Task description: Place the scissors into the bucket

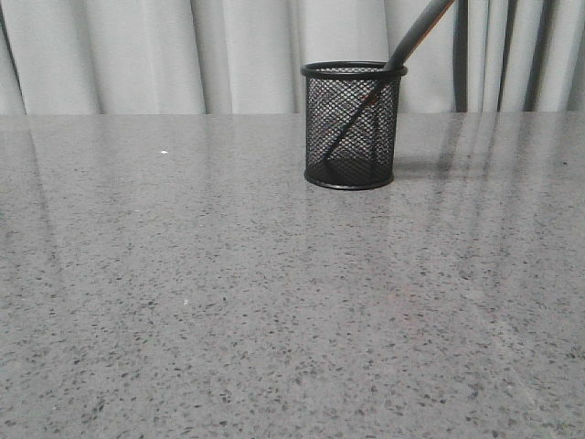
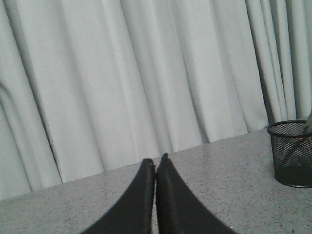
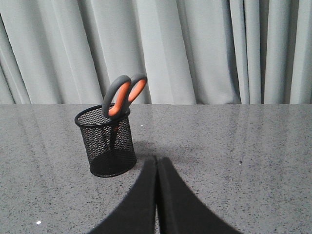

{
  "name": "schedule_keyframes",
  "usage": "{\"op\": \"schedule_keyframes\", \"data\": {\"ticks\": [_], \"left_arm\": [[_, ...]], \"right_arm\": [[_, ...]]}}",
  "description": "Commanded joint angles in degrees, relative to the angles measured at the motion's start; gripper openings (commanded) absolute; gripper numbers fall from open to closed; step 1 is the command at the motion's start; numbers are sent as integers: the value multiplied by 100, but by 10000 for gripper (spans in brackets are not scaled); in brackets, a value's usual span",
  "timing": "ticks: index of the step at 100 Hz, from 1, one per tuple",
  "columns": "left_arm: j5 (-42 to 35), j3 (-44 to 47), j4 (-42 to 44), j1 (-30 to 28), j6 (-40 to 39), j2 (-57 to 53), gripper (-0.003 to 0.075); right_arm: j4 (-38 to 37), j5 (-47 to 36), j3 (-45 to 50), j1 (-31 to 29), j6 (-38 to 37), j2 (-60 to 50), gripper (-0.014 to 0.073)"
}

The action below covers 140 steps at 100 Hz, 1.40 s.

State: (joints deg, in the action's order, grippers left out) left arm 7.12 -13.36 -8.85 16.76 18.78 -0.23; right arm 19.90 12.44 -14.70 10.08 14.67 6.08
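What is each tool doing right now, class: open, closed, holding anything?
Left tool: closed, holding nothing.
Right tool: closed, holding nothing; the scissors already stand in the bucket.

The left end effector (image 2: 155, 165) hangs over the grey speckled surface (image 2: 229, 165), its dark fingers pressed together and holding nothing. The black mesh bucket (image 2: 291, 153) stands well apart from it before pale curtains (image 2: 122, 73).

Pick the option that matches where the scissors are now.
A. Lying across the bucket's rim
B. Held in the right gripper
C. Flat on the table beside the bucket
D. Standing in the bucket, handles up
D: the scissors stand blades-down inside the bucket, their handle loops sticking out above its rim.
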Motion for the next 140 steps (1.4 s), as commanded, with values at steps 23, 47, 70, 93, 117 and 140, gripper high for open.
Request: {"op": "schedule_keyframes", "data": {"ticks": [23,47,70,93,117,140], "left_arm": [[-449,-158,-69,-20,-60,3,-21],[-449,-120,-22,-20,-60,3,-21],[-712,386,45,-232,-283,-7,-21],[-712,1370,743,-1030,-1701,-97,-21],[-271,1495,793,-1078,-1690,-141,-21],[-190,1483,768,-1078,-1690,-141,-21]], "right_arm": [[42,-449,-142,-36,4,62,-66],[42,-449,-142,-36,4,62,-66],[42,-449,-142,-36,4,62,-66],[42,-449,-142,-36,4,62,-66],[42,-449,-142,-36,4,62,-66],[42,-449,-142,-36,4,62,-66]]}}
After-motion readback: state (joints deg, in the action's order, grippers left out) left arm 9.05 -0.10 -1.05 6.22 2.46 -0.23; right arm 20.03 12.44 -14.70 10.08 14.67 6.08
